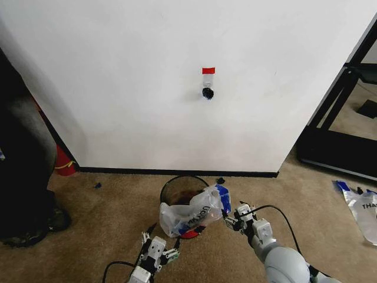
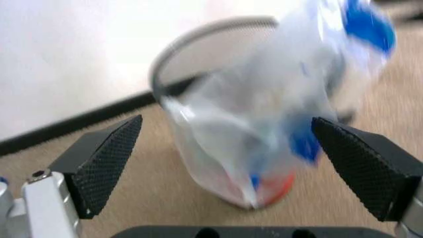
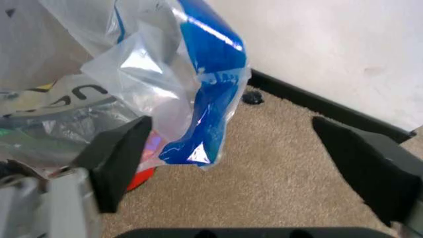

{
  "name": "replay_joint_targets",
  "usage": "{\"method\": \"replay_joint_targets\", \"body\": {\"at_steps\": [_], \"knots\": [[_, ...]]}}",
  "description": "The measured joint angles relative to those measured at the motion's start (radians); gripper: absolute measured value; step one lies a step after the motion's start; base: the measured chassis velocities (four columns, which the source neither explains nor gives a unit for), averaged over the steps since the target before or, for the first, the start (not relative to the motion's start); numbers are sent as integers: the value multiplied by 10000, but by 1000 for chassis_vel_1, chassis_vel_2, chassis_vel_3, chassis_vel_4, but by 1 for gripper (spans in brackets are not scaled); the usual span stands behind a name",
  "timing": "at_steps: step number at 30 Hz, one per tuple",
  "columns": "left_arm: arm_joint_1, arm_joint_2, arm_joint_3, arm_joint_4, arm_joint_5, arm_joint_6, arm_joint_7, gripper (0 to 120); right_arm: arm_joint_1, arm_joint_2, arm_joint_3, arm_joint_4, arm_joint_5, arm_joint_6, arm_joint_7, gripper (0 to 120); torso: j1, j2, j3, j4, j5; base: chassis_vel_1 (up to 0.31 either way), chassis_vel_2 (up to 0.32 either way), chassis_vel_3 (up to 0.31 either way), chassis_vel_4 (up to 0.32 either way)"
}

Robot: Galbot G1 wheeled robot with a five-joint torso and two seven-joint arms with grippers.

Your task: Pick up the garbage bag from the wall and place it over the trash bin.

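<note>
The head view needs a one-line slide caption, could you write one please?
Garbage bag draped over the trash bin below the wall hook, both open grippers nearby.

Tan carpet floor [image 1: 118, 224], trash bin [image 1: 177, 187] by baseboard, spare plastic bag [image 1: 364, 212], perhaps small dark scraps

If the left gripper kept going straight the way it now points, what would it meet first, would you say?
Most likely the garbage bag draped over the trash bin: it sits dead ahead between the open left gripper fingers, though depth is hard to judge.
</note>
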Motion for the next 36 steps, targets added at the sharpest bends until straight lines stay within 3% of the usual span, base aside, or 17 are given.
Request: {"method": "replay_joint_targets", "body": {"at_steps": [3, 4, 8, 9, 12, 14, 16, 22, 25, 29, 31, 36], "knots": [[-82, 386, -866, -814, -1087, 277, 178, 100, -301, -195, 264, 213, -18, 366, -53, 100, 0, 0, 0, 4, -2, 0, 0, 0, 0], [-281, 566, -1246, -1109, -1656, 474, 247, 100, -397, -227, 315, 209, -20, 778, -153, 100, 0, 0, 0, -6, -1, 0, 0, 0, 0], [-1115, 1006, -1932, -1341, -3145, 927, 614, 100, -391, 322, 357, -728, -762, 4176, -1232, 100, 0, 0, 1, 2, 3, 0, 0, 0, 0], [-1115, 1006, -1932, -1341, -3145, 927, 614, 100, -391, 322, 357, -728, -762, 4176, -1232, 100, 0, 0, 1, 2, 3, 0, 0, 0, 0], [-2261, 1165, -1749, -826, -4248, 1081, 991, 100, -667, 1273, 724, -1161, -1355, 5711, -1793, 100, 0, 0, 1, 3, 1, 0, 0, 0, 0], [-3550, 1135, -1286, -81, -5007, 1173, 1344, 100, -1188, 2070, 1369, -1309, -1830, 6370, -2176, 100, 0, 0, 1, 1, -3, 0, 0, 0, 0], [-4031, 1093, -1092, 188, -5204, 1185, 1454, 100, -1326, 2269, 1565, -1347, -2006, 6518, -2267, 100, 0, -1, 1, -1, 0, 0, 0, 0, 0], [-7401, 630, 491, 2105, -6634, 1544, 2122, 100, -2533, 3504, 3090, -1115, -2724, 7042, -2486, 100, 1, -1, 2, 3, -5, 0, 0, 0, 0], [-8221, 599, 1017, 2579, -6940, 1730, 2541, 100, -2872, 3699, 3437, -1011, -2845, 7137, -2520, 100, 1, -1, 1, 0, -3, 0, 0, 0, 0], [-10375, 561, 3095, 4118, -8090, 2863, 4523, 100, -3767, 3969, 4150, -746, -3120, 7412, -2596, 100, 2, -2, 3, -2, -4, 0, 0, 0, 0], [-10919, 493, 3531, 4493, -8258, 3206, 4870, 100, -3958, 3991, 4270, -652, -3160, 7480, -2626, 100, 1, -1, 1, 0, 0, 0, 0, 0, 0], [-12887, -23, 5096, 6119, -7523, 3989, 6142, 100, -4523, 3990, 4661, -323, -3215, 7646, -2723, 100, 1, -2, 2, -1, 3, 0, 0, 0, 0]]}}
